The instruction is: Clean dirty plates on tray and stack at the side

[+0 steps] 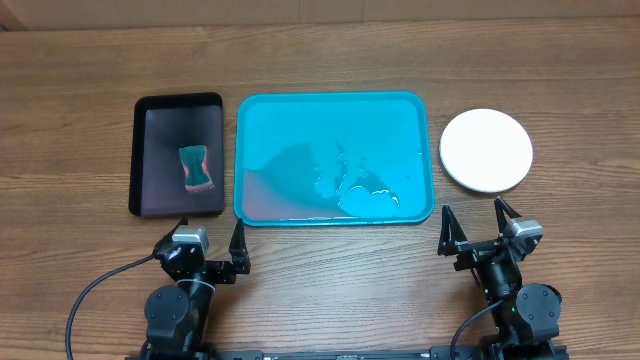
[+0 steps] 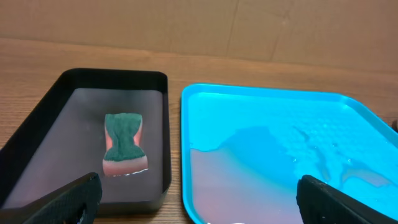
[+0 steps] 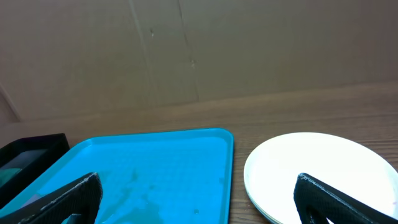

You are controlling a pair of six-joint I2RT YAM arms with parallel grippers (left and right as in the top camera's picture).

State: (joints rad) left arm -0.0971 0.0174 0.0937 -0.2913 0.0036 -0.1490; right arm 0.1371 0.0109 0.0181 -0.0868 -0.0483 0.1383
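The turquoise tray (image 1: 300,125) lies mid-table holding a shallow pool of water with bubbles (image 1: 362,196) near its front; no plate rests on it. A white plate (image 1: 486,150) sits on the wood to the tray's right, and in the right wrist view the plate (image 3: 317,168) shows a second rim under its edge. My left gripper (image 1: 210,227) hovers open in front of the gap between the black tray and the turquoise tray (image 2: 249,118). My right gripper (image 1: 475,218) stands open in front of the white plate, with the tray (image 3: 155,162) to its left. Both left gripper (image 2: 200,202) and right gripper (image 3: 199,199) hold nothing.
A black tray (image 1: 145,110) stands left of the turquoise one and holds a green and pink sponge (image 1: 197,168), also visible in the left wrist view as the sponge (image 2: 124,143) in the black tray (image 2: 112,74). Bare wooden tabletop (image 1: 340,270) surrounds everything.
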